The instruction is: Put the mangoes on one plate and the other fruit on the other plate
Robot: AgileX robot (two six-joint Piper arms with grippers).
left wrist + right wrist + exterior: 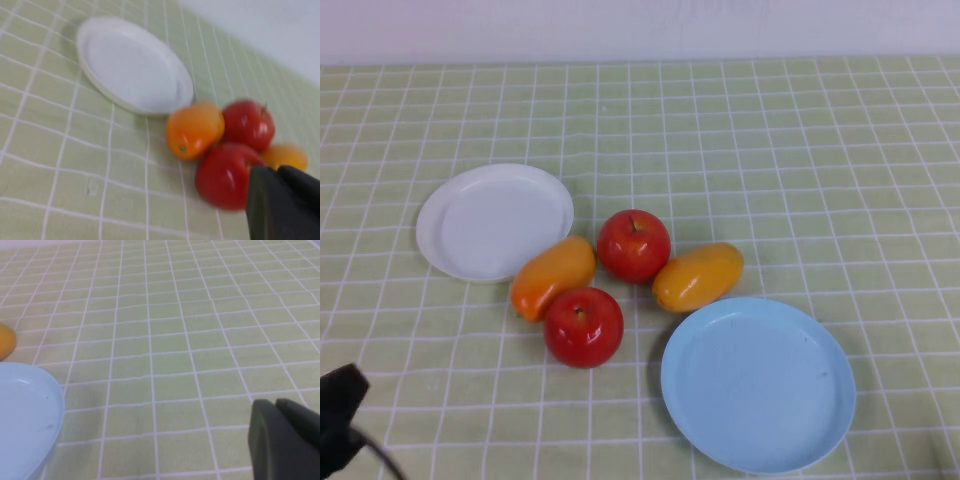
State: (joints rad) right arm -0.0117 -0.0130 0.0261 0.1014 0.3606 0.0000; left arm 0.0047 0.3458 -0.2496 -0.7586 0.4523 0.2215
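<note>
A green checked tablecloth (800, 150) covers the whole table. The light blue plate (758, 383) lies near the front, right of centre, with nothing on it. The smaller white plate (494, 220) lies further back on the left, also bare. Between the two plates the fruit sits in a tight cluster on the cloth. One mango (553, 276) lies just beside the white plate's rim; the other mango (698, 276) lies just behind the blue plate. One apple (634, 245) sits between the two mangoes, and the second apple (583, 327) sits in front of the left mango, touching it. The left gripper (282, 202) hovers low at the front left of the table, fingers pressed together, holding nothing. The right gripper (285, 440) hangs over bare cloth beside the blue plate, likewise closed and empty.
</note>
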